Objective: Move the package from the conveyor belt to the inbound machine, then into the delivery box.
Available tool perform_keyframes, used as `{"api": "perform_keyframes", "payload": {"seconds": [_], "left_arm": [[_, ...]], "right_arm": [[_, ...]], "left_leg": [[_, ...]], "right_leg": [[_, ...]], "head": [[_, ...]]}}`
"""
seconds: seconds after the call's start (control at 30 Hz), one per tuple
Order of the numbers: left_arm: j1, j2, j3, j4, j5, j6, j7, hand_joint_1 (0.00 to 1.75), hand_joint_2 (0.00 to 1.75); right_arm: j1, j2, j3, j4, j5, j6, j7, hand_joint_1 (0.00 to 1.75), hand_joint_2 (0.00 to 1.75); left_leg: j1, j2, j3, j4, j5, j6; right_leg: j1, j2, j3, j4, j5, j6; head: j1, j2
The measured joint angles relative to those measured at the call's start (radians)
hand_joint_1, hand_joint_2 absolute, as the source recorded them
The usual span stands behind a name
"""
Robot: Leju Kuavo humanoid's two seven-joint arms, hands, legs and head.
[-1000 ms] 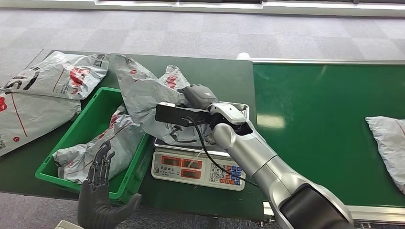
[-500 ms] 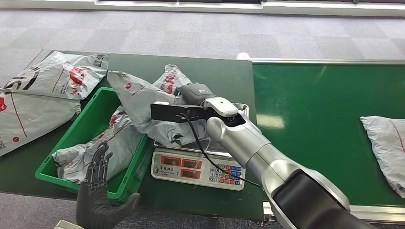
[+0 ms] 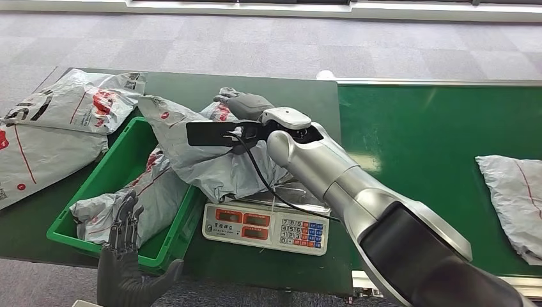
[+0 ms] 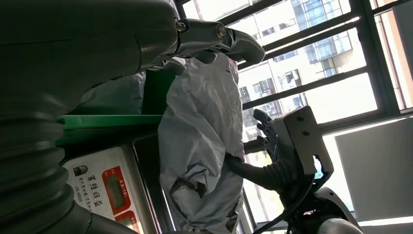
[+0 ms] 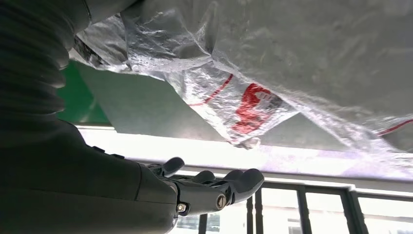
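Observation:
A crumpled grey package (image 3: 211, 160) with red print lies by my open right hand (image 3: 241, 103), resting on the scale (image 3: 265, 224) and reaching over the near edge of the green box (image 3: 144, 119). In the left wrist view the package (image 4: 204, 136) drapes down beside that hand (image 4: 270, 139). The right wrist view has the package (image 5: 292, 48) above my right hand (image 5: 214, 187), whose fingers stretch out clear of it. My left hand (image 3: 124, 256) is open, fingers apart, low in front of the box's near corner.
Another grey package (image 3: 140, 198) lies inside the green box. Two more bags (image 3: 57, 121) lie on the table at far left. A further package (image 3: 511, 198) rides the green conveyor belt (image 3: 422, 166) at right.
My right hand has let go of the package on the scale and moved up and leftward, toward the green box. The package on the belt has drifted left. My left hand has barely moved.

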Motion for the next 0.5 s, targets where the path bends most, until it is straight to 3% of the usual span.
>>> {"api": "perform_keyframes", "payload": {"seconds": [0.5], "left_arm": [[0.004, -0.011, 0.026, 0.000, 0.001, -0.014, -0.009, 0.00, 1.75]], "right_arm": [[-0.016, -0.003, 0.004, 0.000, -0.066, 0.017, -0.027, 0.00, 1.75]], "left_leg": [[0.000, 0.000, 0.000, 0.000, 0.000, 0.000]], "right_leg": [[0.000, 0.000, 0.000, 0.000, 0.000, 0.000]], "head": [[0.000, 0.000]]}}
